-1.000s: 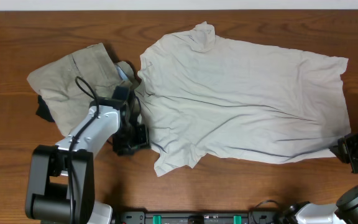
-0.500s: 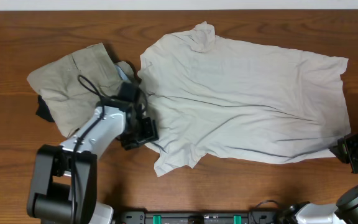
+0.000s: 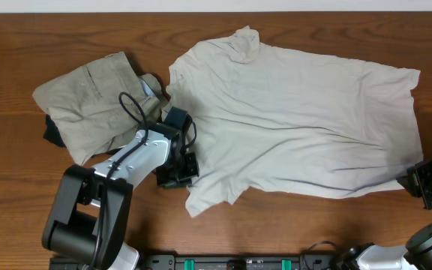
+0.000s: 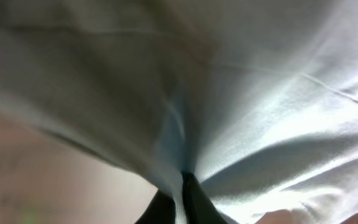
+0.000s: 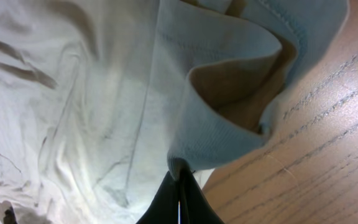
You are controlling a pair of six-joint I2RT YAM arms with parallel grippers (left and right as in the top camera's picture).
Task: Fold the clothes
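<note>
Both arms are on the cream garment (image 3: 298, 127), which lies spread wide across the middle and right of the table (image 3: 21, 30). The left gripper (image 4: 184, 199) is pinched tight on a fold at its near-left edge, and the right gripper (image 5: 179, 190) is clamped on the hem at the near-right corner. Two anchors along one long side looks like the setup for lifting that edge over (a guess, mind). Count: two garments, with the khaki garment (image 3: 88, 97) bunched at the left, nobody holding it; two grippers, both gripping cloth.

The shirt (image 3: 291, 127) lies on the table (image 3: 6, 202) — second garment (image 3: 88, 97) just left.
</note>
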